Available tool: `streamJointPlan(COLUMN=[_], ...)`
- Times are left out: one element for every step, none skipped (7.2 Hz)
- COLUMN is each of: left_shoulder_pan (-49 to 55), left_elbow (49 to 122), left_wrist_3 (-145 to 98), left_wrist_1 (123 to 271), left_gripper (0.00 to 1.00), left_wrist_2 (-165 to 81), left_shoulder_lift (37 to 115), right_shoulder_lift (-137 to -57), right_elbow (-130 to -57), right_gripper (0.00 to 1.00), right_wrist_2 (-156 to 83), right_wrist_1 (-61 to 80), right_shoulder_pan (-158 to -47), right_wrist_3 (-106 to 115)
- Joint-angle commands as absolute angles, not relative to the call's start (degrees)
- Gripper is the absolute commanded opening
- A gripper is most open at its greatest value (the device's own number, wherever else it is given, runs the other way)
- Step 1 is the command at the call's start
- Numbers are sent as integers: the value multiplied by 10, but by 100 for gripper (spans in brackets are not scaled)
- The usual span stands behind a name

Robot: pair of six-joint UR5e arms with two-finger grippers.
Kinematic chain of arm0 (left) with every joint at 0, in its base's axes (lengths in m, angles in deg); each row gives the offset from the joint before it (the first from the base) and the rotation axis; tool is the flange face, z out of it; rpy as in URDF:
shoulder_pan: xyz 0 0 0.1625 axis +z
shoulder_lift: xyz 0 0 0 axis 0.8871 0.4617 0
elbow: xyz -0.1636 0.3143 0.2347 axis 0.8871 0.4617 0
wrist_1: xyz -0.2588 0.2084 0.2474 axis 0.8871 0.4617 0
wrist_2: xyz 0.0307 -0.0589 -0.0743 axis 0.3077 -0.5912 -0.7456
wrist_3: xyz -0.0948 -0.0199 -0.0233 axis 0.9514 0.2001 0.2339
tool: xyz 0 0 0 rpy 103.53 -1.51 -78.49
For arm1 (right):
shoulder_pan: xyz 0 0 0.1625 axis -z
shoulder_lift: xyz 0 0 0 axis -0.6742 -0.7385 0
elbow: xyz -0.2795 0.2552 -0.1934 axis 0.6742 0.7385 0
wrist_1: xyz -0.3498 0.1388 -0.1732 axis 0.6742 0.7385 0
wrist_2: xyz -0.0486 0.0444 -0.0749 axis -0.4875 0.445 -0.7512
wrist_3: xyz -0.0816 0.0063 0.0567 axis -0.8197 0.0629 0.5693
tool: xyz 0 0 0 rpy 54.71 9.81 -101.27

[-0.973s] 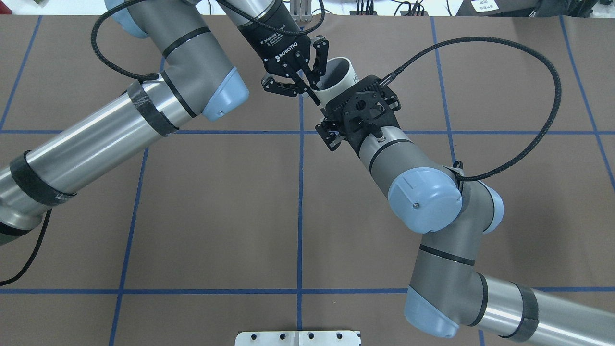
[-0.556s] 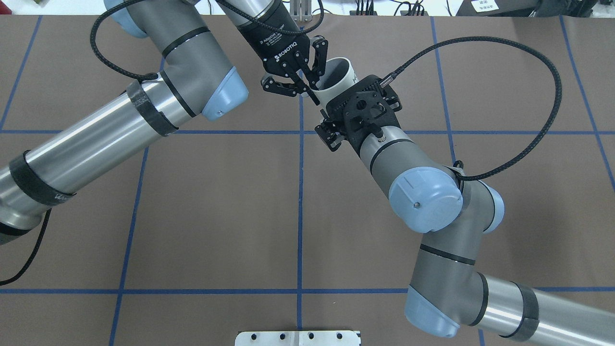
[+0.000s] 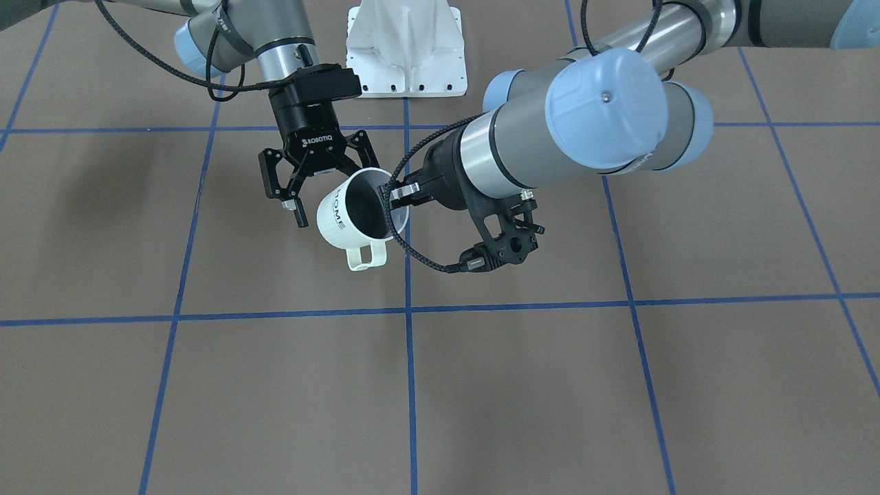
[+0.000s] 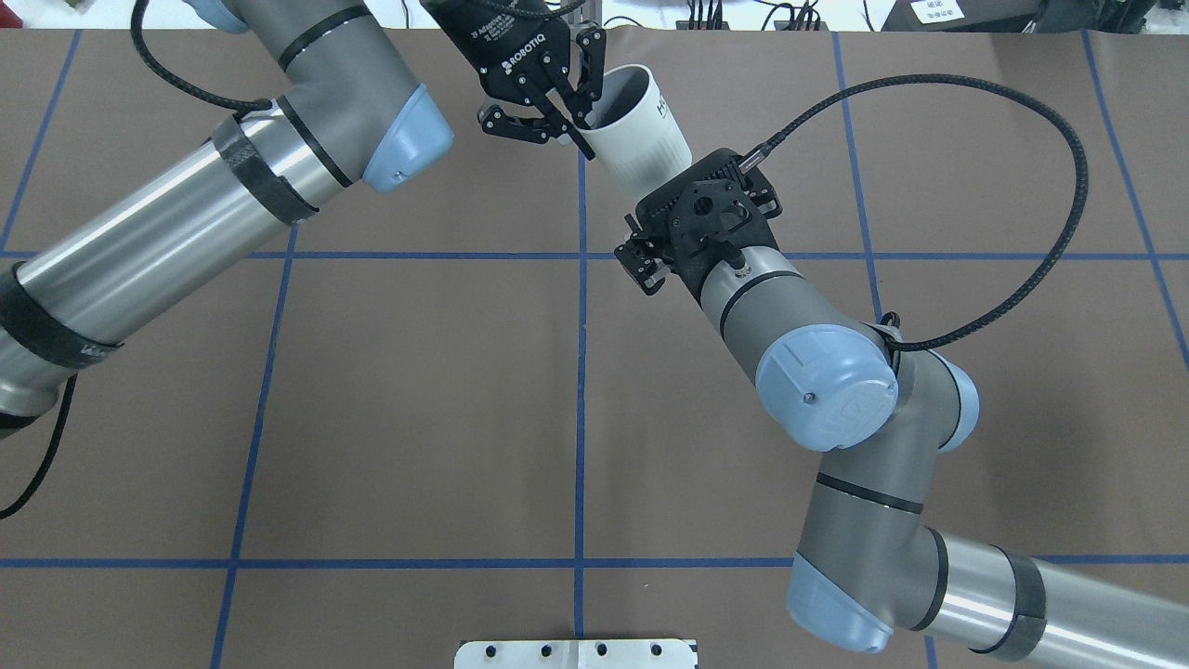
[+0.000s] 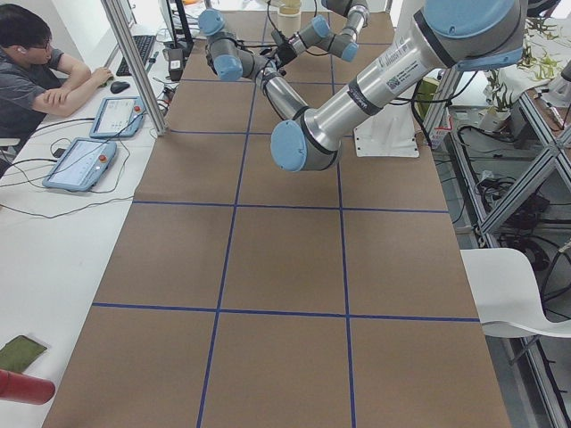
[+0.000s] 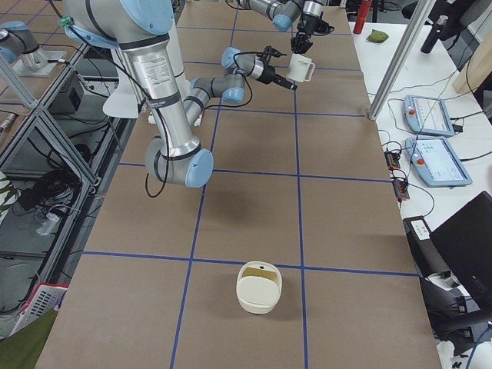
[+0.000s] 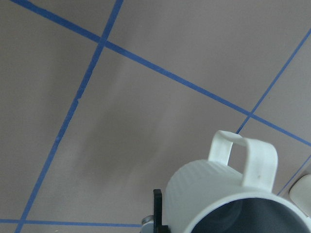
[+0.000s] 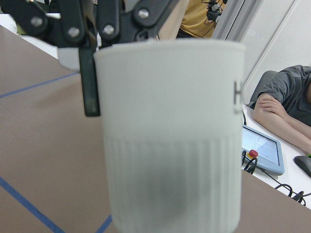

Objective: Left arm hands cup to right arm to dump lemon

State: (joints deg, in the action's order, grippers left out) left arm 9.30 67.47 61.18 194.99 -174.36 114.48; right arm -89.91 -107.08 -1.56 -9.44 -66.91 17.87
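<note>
The off-white cup [image 4: 641, 139] with "HOME" on its side hangs tilted above the far middle of the table, handle down [image 3: 364, 258]. My left gripper [image 4: 587, 116] is shut on its rim, one finger [image 7: 158, 208] outside the wall. My right gripper [image 3: 328, 196] is open, its fingers standing on either side of the cup's lower body; the left finger [image 3: 292, 203] is apart from the wall. In the overhead view the right gripper is hidden under its wrist mount [image 4: 701, 214]. The right wrist view is filled by the cup [image 8: 170, 145]. The lemon is hidden; the cup's inside looks dark.
A cream container [image 6: 259, 287] stands on the table towards the robot's right end. The white base mount [image 3: 405, 48] is at the near edge. An operator [image 5: 36, 62] and tablets [image 6: 427, 115] are at the side bench beyond the table.
My left gripper has carried the cup away from the robot and a little to the left, so more of the cup shows. The right arm has barely moved.
</note>
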Motion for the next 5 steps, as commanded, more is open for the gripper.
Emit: streamJointPlan(left_shoulder_pan=[60, 41, 21, 2, -9], left_elbow=[663, 664, 662, 661, 661], left_wrist_3=[605, 605, 604, 602, 575], left_wrist_1=[1950, 1948, 1945, 1946, 1945], left_gripper=[0, 0, 0, 0, 0], left_wrist_2=[-1743, -1746, -1745, -1741, -1741], left_shoulder_lift=[1144, 1143, 1141, 1127, 1122], right_shoulder_lift=[-902, -907, -917, -917, -917], right_elbow=[-1073, -1072, -1072, -1072, -1073], right_gripper=[100, 100, 100, 100, 100], right_wrist_2=[-13, -12, -11, -4, 47], right_wrist_1=[-94, -92, -79, -59, -39], right_shoulder_pan=[-669, -670, -675, -688, -719], right_wrist_3=[181, 184, 184, 184, 186])
